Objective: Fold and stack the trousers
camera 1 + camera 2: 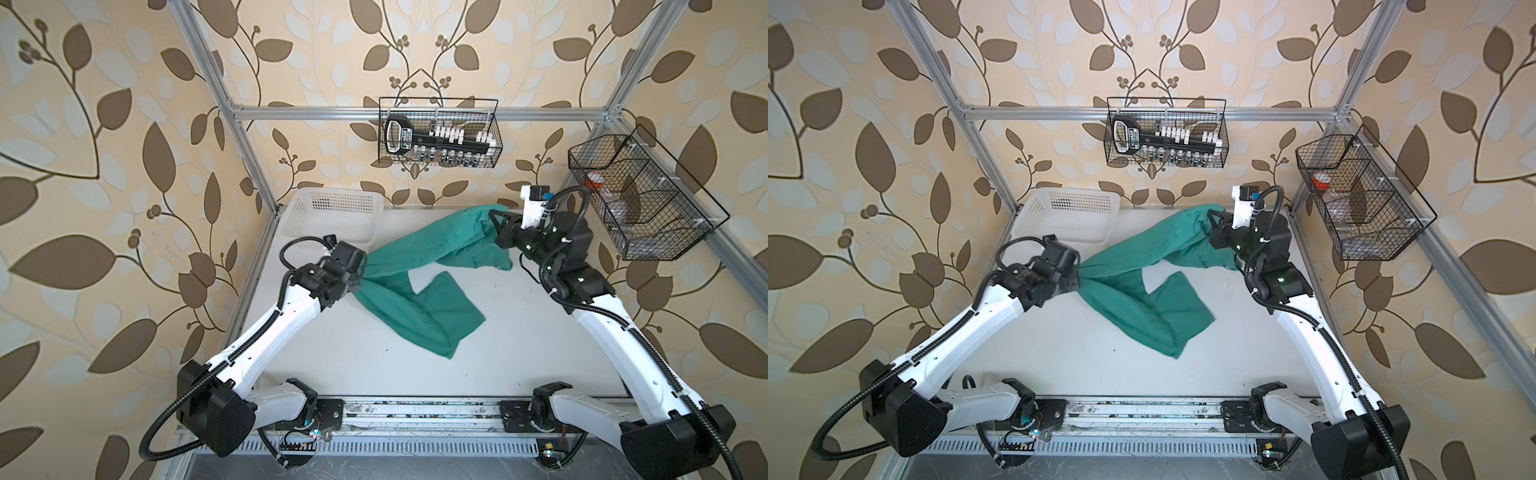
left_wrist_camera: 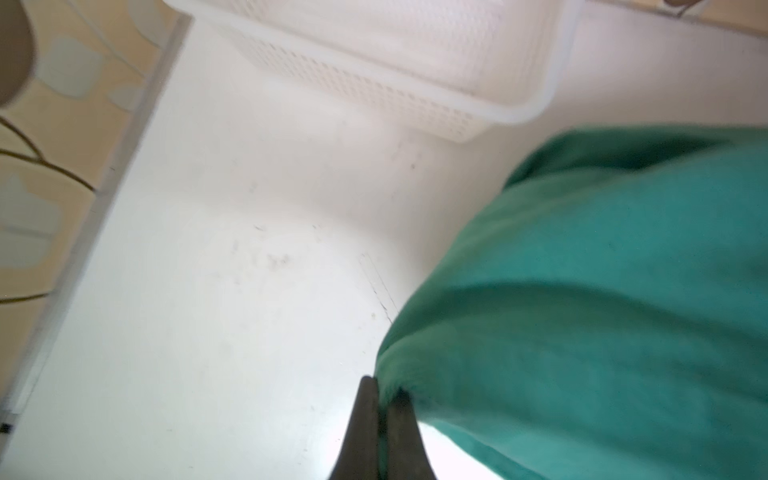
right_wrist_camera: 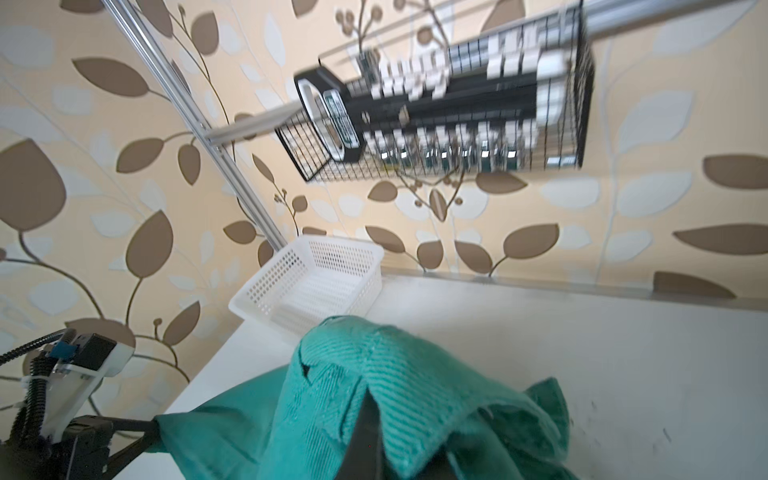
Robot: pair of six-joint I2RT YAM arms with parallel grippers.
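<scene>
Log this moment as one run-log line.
left gripper: shut on teal-green woven cloth trousers | right gripper: shut on same trousers | legs: trailing on white table | fold: not done

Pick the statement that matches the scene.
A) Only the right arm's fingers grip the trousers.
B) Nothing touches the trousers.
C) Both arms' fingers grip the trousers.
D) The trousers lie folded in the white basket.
C: the fingers of the left gripper and of the right gripper are closed on the trousers, which lie outside the white basket.

Blurred trousers (image 2: 602, 311) cut off by view edge; left tool (image 2: 384, 388) tips half-hidden in cloth.
</scene>
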